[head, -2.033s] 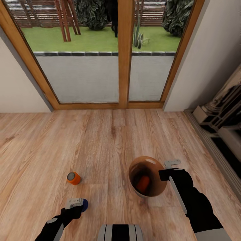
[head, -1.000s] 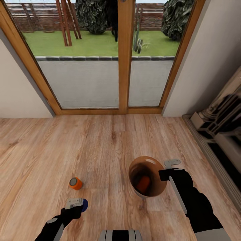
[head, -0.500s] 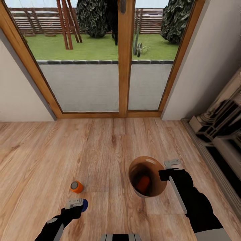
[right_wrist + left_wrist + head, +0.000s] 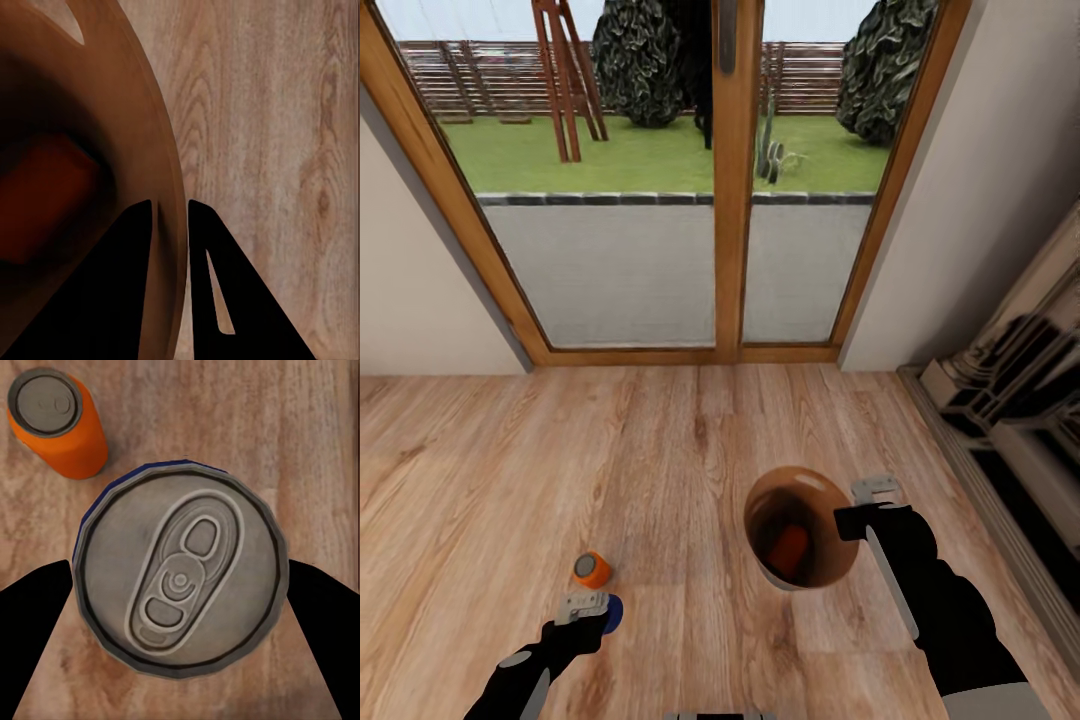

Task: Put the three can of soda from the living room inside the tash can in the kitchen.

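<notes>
My left gripper [image 4: 592,610] is shut on the dark blue soda can [image 4: 613,612], whose silvery top [image 4: 181,577] faces the left wrist camera. An orange soda can [image 4: 591,569] stands upright on the wood floor just beyond it, also seen as the orange can [image 4: 60,424] beside the blue one. My right gripper [image 4: 865,505] is shut on the rim of the tan-brown trash can [image 4: 830,500], held above the floor. The bin wall [image 4: 154,172] sits between the two dark fingers [image 4: 217,285]. Another orange-red can [image 4: 789,549] lies inside the bin.
Wood-framed glass doors [image 4: 735,180] stand ahead, with a patio and lawn outside. Pale walls flank them. A dark and pale furniture unit [image 4: 1020,400] runs along the right wall. Light plank floor [image 4: 660,450] stretches between me and the doors.
The whole view has shifted: the doors and floor slid down and nearer in the picture, so the camera moved. The floor can now shows closer to my left gripper. Both grips are unchanged.
</notes>
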